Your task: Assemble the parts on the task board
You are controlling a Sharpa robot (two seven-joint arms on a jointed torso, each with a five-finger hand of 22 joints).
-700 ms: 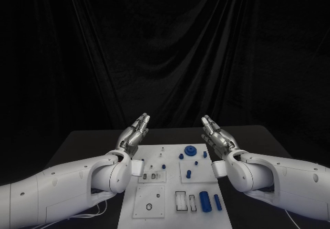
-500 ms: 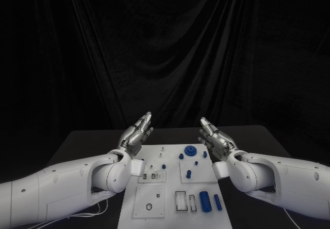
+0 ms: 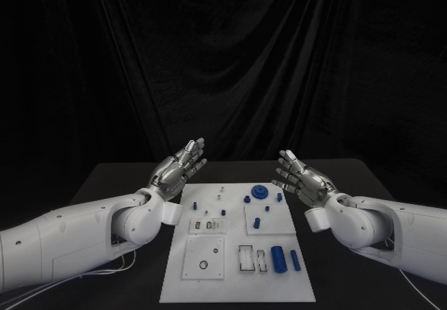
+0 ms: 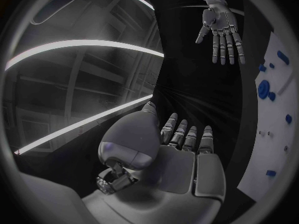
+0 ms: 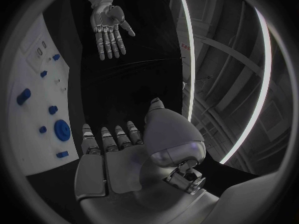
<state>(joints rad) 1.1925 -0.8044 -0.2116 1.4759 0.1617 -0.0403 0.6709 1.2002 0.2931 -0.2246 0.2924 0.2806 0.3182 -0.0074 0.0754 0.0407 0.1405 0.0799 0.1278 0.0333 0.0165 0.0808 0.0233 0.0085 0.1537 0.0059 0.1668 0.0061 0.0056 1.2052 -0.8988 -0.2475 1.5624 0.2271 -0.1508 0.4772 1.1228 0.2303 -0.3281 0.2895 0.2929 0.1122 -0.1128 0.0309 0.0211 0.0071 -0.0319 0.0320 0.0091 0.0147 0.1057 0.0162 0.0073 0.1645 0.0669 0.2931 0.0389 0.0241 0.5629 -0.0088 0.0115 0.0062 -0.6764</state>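
The white task board [image 3: 233, 287] lies in the middle of the black table. On it are a blue gear [image 3: 259, 191], a thick blue cylinder [image 3: 278, 259], a slim blue pin [image 3: 295, 259] and several small blue pegs, one of them [image 3: 256, 223] near the middle. My left hand [image 3: 179, 169] and right hand [image 3: 303, 177] are raised above the board's far corners, palms facing each other, fingers apart, holding nothing. The left wrist view shows my left hand [image 4: 181, 154], the right hand [image 4: 221, 32] opposite it and the gear [image 4: 264, 89]. The right wrist view shows my right hand [image 5: 118, 154] and the left hand [image 5: 109, 32].
The black table [image 3: 112, 187] runs out on both sides of the board, with a black curtain behind it. White cables [image 3: 112, 274] hang under my left arm near the table's front left. Sub-plates with slots and a black ring [image 3: 202, 265] sit on the board's near half.
The camera view has shifted, showing more of the board. Both hands have turned a little, with fingers more spread.
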